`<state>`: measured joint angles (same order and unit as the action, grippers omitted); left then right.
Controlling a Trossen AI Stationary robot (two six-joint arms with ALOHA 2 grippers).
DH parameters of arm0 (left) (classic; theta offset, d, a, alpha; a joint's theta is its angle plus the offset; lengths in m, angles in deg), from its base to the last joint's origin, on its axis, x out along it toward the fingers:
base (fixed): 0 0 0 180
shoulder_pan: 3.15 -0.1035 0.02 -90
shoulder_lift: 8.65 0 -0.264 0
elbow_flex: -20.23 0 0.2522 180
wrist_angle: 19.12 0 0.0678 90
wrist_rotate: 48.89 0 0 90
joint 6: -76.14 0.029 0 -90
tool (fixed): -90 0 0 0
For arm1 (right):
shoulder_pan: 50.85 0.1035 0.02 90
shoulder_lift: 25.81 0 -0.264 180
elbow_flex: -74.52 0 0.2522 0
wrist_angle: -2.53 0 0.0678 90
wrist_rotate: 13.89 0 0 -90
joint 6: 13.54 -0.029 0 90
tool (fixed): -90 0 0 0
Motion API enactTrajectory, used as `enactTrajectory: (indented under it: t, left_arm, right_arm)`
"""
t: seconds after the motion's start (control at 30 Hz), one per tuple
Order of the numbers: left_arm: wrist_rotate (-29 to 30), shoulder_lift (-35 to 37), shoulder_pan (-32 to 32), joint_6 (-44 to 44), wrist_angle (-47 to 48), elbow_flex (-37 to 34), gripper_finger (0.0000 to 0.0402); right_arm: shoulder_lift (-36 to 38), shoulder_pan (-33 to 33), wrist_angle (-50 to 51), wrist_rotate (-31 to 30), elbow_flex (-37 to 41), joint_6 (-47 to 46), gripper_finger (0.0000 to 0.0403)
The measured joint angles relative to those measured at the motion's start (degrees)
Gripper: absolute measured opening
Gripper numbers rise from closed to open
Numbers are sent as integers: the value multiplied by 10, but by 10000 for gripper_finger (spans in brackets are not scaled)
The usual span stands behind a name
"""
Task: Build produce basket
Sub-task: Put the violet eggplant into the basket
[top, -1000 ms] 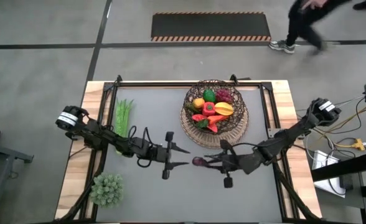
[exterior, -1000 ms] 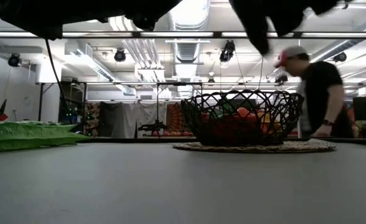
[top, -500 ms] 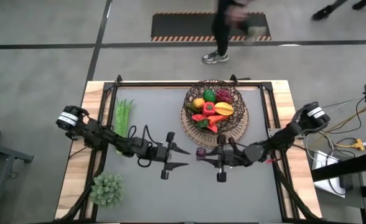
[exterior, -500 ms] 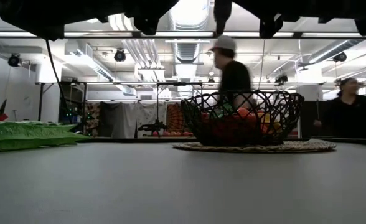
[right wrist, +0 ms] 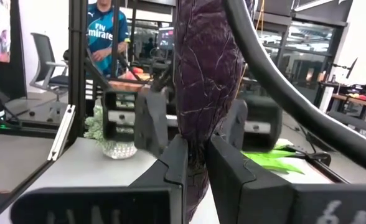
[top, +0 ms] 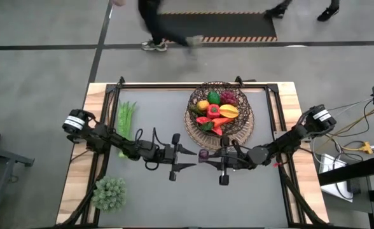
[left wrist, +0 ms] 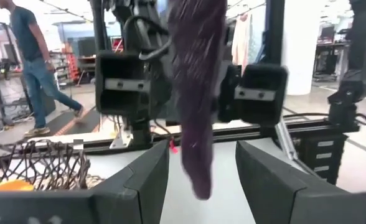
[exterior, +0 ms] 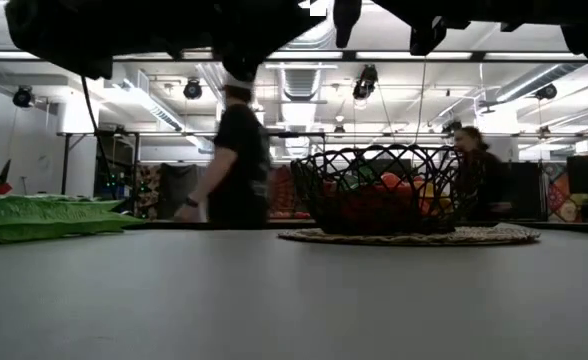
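Observation:
The dark purple eggplant (top: 203,153) is held above the table's middle, just in front of the basket (top: 243,124). My right gripper (top: 207,156) is shut on it. My left gripper (top: 189,159) is open and faces it from the table's left. Its two fingers (left wrist: 147,179) stop just short of the eggplant without touching it. The basket, dark wire-like wicker on a tan woven base, holds several toy fruits and vegetables (top: 216,112). Green beans (top: 126,117) lie flat at the far left. My right gripper pinches the eggplant between its two fingers (right wrist: 172,163), on its purple body (right wrist: 194,144) partway along its length. The fingers come level from the table's right and lie across it. The eggplant is lifted clear of the table, and both its ends stick out past the fingers.
A pale green leafy clump (top: 109,193) stands at the near left corner. Black frame rails (top: 174,86) run along the table's far and side edges. People (top: 155,25) walk on the floor beyond the far edge. Bare grey mat (top: 155,203) lies in front of the grippers.
My right gripper has carried the eggplant a little toward the far edge and has turned from slanting to level, so that it faces my left gripper. My left gripper has moved slightly toward the table's right, closer to the eggplant, and has stayed open.

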<state>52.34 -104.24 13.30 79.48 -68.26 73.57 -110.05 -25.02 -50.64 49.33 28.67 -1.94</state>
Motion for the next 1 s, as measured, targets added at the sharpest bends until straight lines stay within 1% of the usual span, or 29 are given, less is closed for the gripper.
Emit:
enactTrajectory:
  t: [0.17, 0.23, 0.37, 0.43, 0.5, 0.57, 0.7, 0.77, 0.8, 0.9, 1.0]
  left_arm:
    - [1, -53, -2, -2, -51, 23, 169]
    - [0, -74, -3, -1, -67, 43, 169]
    - [-3, -102, -4, 0, -65, 68, 169]
    - [-3, -103, -3, 3, -64, 70, 165]
    - [-3, -103, -3, 4, -70, 70, 150]
    - [-3, -103, -3, 5, -67, 68, 125]
    - [-3, -102, -4, 4, -67, 67, 54]
    - [-3, -102, -4, 4, -67, 65, 23]
    - [-3, -102, -4, 4, -67, 64, 19]
    - [0, -101, -4, 5, -67, 60, 21]
    - [10, -100, -3, 4, -56, 59, 23]
  right_arm:
    - [1, 0, -1, 2, 0, 3, 33]
    - [1, 0, -2, 2, 0, 4, 33]
    - [1, 0, -2, 2, 0, 4, 33]
    - [1, 0, -1, 2, 0, 4, 33]
    - [1, 0, -1, 2, 0, 5, 33]
    - [1, 0, 1, 2, 0, 6, 33]
    - [1, 0, 1, 3, 0, 10, 36]
    - [1, 1, 5, 2, 1, 12, 45]
    - [1, 1, 6, 2, 1, 12, 52]
    - [6, 0, 12, -2, 1, 10, 86]
    - [22, 0, 28, -5, 1, 9, 134]
